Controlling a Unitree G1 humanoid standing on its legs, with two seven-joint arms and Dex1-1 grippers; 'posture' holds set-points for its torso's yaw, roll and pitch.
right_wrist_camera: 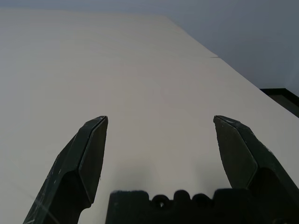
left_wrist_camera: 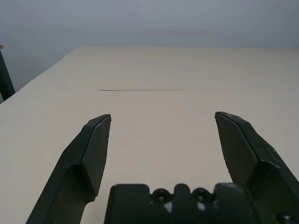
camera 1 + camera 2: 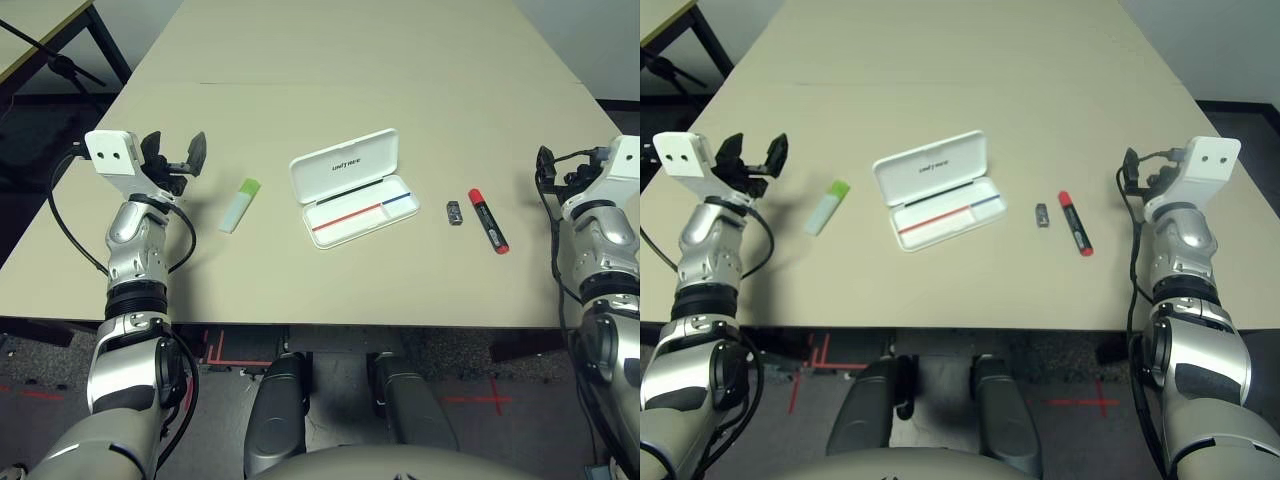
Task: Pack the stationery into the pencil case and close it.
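The white pencil case [image 3: 345, 165] lies open at the table's middle, lid folded back, its tray [image 3: 340, 228] bare with a red-and-blue stripe. To its left rests the pale green-and-white highlighter [image 3: 240, 205]. To its right lie the tiny dark grey clip [image 3: 455, 213] and, beside it, the red marker [image 3: 488, 220]. My left gripper [image 3: 175, 152] hovers open at the table's left side, left of the highlighter, nothing between its fingers [image 2: 96, 149]. My right gripper [image 3: 1130, 172] stands open at the right side, right of the marker, also holding nothing [image 1: 161, 126].
The beige table [image 3: 300, 80] runs far back, with a thin seam across it behind the case. A second table and a dark stand [image 3: 40, 45] stand off to the far left. The table's front edge runs beneath my arms.
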